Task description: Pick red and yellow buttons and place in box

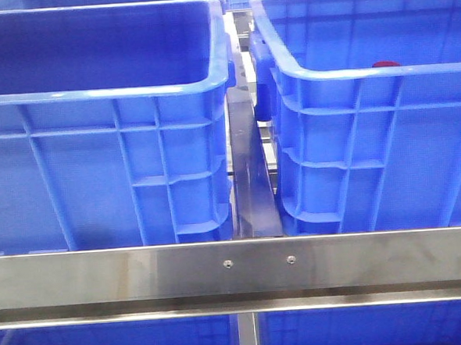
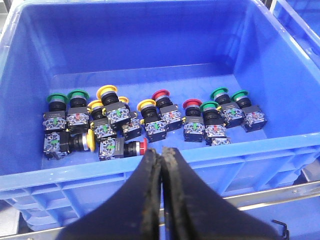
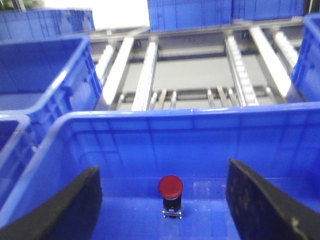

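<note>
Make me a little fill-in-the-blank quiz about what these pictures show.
1. The left pincer is ____.
2. The right pincer is ____.
3. The crate under the right pincer holds one button with a ____ cap.
4. Both crates in the front view are ____ in colour.

Missing words: shut, open, red, blue

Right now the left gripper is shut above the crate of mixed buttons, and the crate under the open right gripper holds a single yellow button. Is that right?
Not quite. The single button in the crate under the open right gripper is red, not yellow, as the right wrist view shows. The rest holds: the left gripper is shut above the crate of mixed buttons.
</note>
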`<act>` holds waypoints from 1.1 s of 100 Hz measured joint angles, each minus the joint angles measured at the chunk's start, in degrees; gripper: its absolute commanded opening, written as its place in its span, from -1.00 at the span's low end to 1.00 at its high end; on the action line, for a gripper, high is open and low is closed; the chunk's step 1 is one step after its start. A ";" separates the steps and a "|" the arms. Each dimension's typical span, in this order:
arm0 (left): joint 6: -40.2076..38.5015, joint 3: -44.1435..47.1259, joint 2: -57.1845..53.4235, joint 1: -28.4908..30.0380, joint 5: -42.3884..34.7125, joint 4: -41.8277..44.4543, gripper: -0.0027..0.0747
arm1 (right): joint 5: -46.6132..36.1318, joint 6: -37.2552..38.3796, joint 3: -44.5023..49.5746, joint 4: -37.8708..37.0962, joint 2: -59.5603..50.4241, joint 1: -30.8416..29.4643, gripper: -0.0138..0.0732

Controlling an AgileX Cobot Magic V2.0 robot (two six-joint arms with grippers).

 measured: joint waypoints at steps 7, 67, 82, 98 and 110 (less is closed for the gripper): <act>0.00 0.00 0.00 0.00 0.00 0.00 -0.98 | 0.00 0.00 2.84 0.00 -4.39 0.00 0.56; 0.00 0.00 0.00 0.00 0.00 0.00 -0.98 | 0.00 -0.10 14.55 0.00 -23.91 0.00 -0.64; 0.00 0.00 0.00 0.00 0.00 0.00 -0.98 | 0.00 -0.10 14.55 0.00 -23.91 0.00 -0.84; 0.00 0.00 0.00 0.00 0.00 0.00 -0.96 | 0.00 -0.10 14.55 0.00 -23.91 0.00 -0.84; 0.00 0.00 0.00 0.00 0.00 0.00 -0.68 | 0.00 -0.12 14.55 0.00 -23.91 0.00 -0.84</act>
